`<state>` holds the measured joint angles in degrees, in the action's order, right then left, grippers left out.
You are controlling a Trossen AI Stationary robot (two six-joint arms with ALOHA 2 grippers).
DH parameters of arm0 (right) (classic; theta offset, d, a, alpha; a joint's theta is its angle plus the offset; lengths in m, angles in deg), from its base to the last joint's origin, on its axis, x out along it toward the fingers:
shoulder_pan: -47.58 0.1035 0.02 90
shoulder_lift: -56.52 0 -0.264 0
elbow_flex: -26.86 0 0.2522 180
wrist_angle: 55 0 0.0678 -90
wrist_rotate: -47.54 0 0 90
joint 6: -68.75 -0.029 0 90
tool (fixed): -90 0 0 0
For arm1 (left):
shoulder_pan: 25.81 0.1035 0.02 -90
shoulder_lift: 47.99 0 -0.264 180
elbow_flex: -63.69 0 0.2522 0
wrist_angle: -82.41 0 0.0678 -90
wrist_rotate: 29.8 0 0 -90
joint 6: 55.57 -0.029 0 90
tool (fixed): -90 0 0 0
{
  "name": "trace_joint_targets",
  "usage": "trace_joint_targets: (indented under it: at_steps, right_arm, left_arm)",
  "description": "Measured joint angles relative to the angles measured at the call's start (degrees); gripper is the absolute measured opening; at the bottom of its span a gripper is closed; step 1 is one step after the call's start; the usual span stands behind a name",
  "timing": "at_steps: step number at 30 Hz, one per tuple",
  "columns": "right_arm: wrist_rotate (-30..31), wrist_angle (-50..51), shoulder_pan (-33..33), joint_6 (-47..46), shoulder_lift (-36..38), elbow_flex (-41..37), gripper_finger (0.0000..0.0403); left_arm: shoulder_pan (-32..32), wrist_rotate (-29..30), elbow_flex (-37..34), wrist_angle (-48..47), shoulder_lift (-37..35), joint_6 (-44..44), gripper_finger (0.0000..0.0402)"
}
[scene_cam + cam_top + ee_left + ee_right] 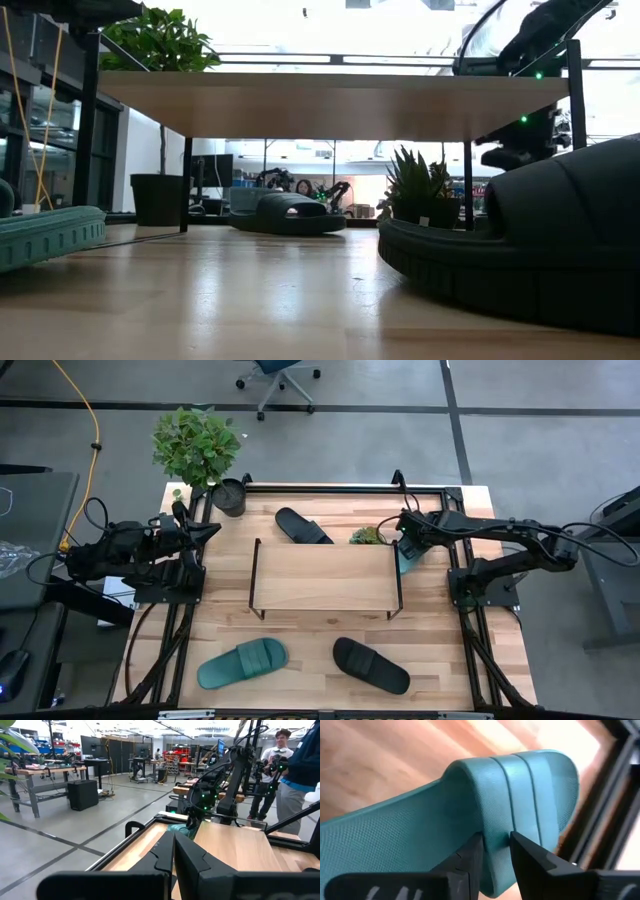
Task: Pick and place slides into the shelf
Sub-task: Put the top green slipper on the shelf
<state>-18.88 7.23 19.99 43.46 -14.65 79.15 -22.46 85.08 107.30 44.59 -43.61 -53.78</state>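
The shelf (325,575) stands mid-table, its plank top bare (330,100). My right gripper (405,547) hangs at the shelf's right end, part open around the strap of a teal slide (420,835), of which only a corner (408,564) shows from above. A second teal slide (242,662) and a black slide (370,665) lie sole-down near the table's near edge. Another black slide (303,527) lies behind the shelf. My left gripper (205,532) waits shut by the table's left edge, touching nothing. My right gripper has the teal slide's ribbed wide strap (495,842) between its two part-open fingers (470,865), at the middle of the strap's open edge. It comes from above, pointing down. I cannot tell whether the slide is clear of the table.
A potted plant (228,497) stands at the far left corner and a small succulent (367,537) sits just behind the shelf beside my right gripper. Black frame rails (470,650) run along both table sides. People stand beyond the table (280,765).
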Motion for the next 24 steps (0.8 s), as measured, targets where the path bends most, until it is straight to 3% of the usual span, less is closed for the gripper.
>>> trace_joint_targets:
  at_steps: [10, 24]
  right_arm:
    - [1.8, 0.6, -1.7, -2.8, 0.0, 0.0, 0.0085]
    - [2.1, 0.5, -3.7, -5.8, 0.0, 0.0, 0.0004]
  left_arm:
    - [0.0, 0.0, 0.0, 0.0, 0.0, 0.0, 0.0003]
    - [0.0, 0.0, 0.0, -0.1, 0.0, 0.1, 0.0003]
